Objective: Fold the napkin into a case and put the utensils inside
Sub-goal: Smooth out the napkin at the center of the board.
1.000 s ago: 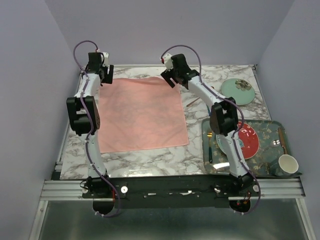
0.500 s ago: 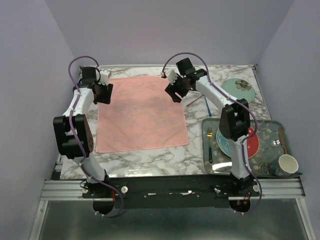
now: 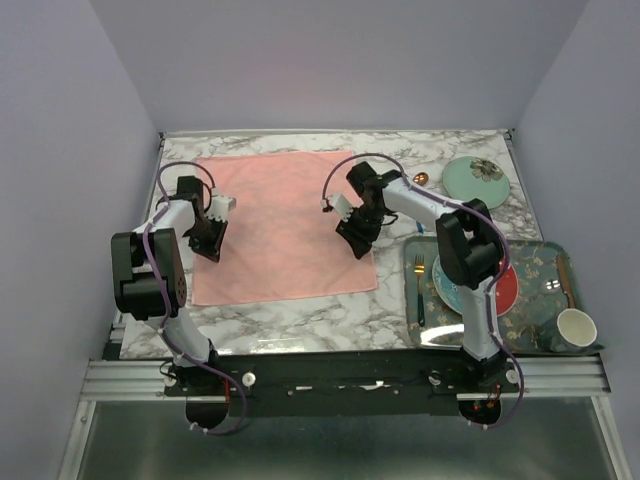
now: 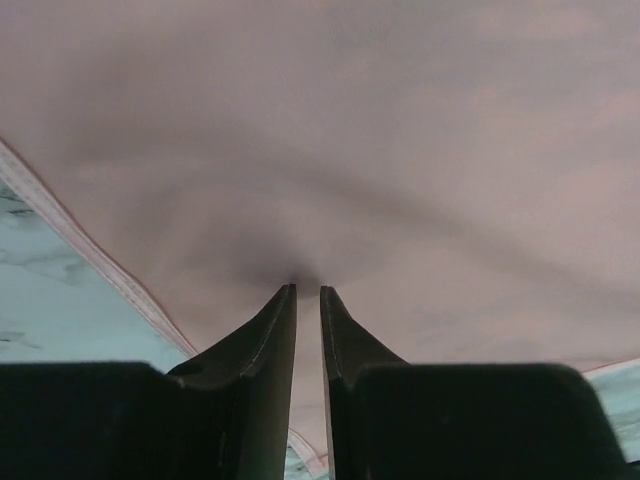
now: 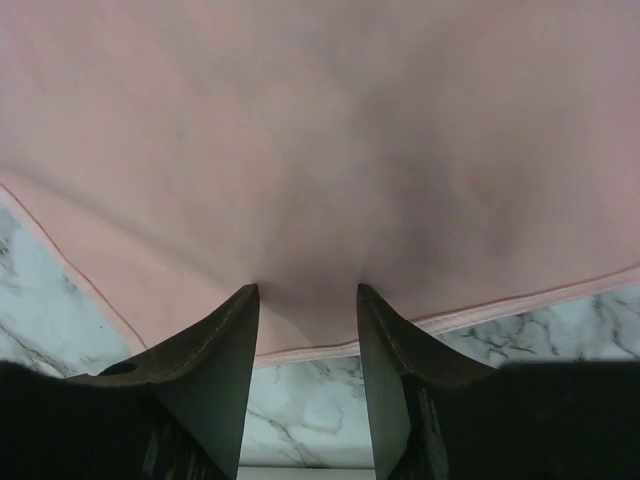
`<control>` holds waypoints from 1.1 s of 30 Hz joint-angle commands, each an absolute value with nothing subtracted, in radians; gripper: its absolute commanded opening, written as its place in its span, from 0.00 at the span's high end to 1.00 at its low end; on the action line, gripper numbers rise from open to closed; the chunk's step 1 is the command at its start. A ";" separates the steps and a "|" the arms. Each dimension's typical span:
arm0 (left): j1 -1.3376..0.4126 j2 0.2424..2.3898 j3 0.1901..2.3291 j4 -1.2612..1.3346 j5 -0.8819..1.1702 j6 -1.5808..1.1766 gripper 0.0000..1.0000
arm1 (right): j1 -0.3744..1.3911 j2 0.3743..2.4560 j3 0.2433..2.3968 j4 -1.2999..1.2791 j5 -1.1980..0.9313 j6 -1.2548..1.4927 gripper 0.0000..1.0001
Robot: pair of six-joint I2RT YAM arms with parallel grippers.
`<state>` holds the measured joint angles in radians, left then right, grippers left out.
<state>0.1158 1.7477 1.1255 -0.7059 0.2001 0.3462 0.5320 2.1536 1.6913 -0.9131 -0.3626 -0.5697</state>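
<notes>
Status: your left gripper (image 4: 308, 290) moves over cloth near left edge of salmon-pink square napkin (image 3: 285, 220), jaws nearly shut; your right gripper (image 5: 307, 292) straddles right edge, jaws apart.

Napkin (image 3: 285, 225): salmon-pink cloth, matt look, soft creases, stitched hem seen along edge. Table (image 3: 300, 315): marble-patterned top, smooth, slightly glossy. Fingers (image 4: 262, 345) of left gripper (image 4: 308, 292): black, matt, plastic-looking. Tray (image 3: 545, 262): dark patterned, glossy finish. Rail (image 3: 130, 378) at near edge: bare metal, dull.
</notes>
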 commanded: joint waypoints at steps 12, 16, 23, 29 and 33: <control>0.143 1.476 0.972 -0.741 0.173 0.449 0.69 | 0.618 1.918 1.445 -0.911 -0.439 -0.512 0.49; 0.144 1.390 0.962 -0.833 0.184 0.512 0.64 | 0.633 1.842 1.407 -0.946 -0.482 -0.489 0.49; 0.161 1.302 0.801 -0.870 0.134 0.592 0.66 | 0.707 1.779 1.229 -0.896 -0.457 -0.459 0.54; 0.173 1.333 0.736 -0.812 0.088 0.580 0.68 | 0.713 1.819 1.180 -0.821 -0.352 -0.448 0.57; 0.196 1.393 0.701 -0.753 0.037 0.589 0.69 | 0.713 1.871 1.166 -0.793 -0.316 -0.456 0.57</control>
<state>0.1703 1.3411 0.7338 -0.8181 0.1059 0.5667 0.7177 1.8088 1.1851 -0.8570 -0.3908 -0.4625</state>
